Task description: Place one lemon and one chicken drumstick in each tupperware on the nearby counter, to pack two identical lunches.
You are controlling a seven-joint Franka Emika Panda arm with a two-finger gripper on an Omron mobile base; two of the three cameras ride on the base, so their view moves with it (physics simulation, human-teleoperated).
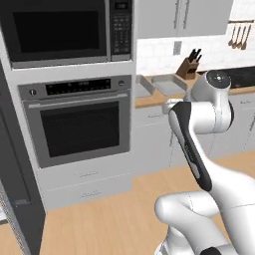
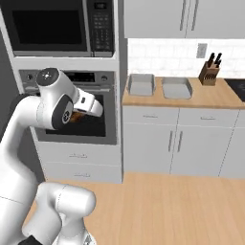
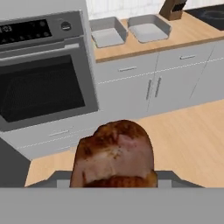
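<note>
Left side: wall oven (image 2: 72, 110) with microwave (image 1: 64, 30) above. The gripper (image 2: 79, 115) hangs in front of the oven door, well short of the tabletop (image 2: 191, 98). It is clamped part-way on a chicken drumstick (image 3: 114, 155); in the hand view the browned meat sits low in the frame between the fingers, and in the right base view a bit of brown shows at the hand. Jaws neither wide nor pinched, set to the meat's width.

Handling, my read: drumstick is light, roasted skin probably a bit slick, meat gives slightly under pressure. Uneven shape, so it could pivot in the grip. Best hold is across the thick meaty end, as it looks now; the thin bone end would swing.

Moving right: two grey tupperware on the tabletop, left tupperware (image 2: 141, 85) just beside right tupperware (image 2: 176, 89), low walls, wide mouths. Both look empty from here. Knife block (image 2: 209, 71) further right against the wall, apart from the containers.

No lemon visible anywhere.
</note>
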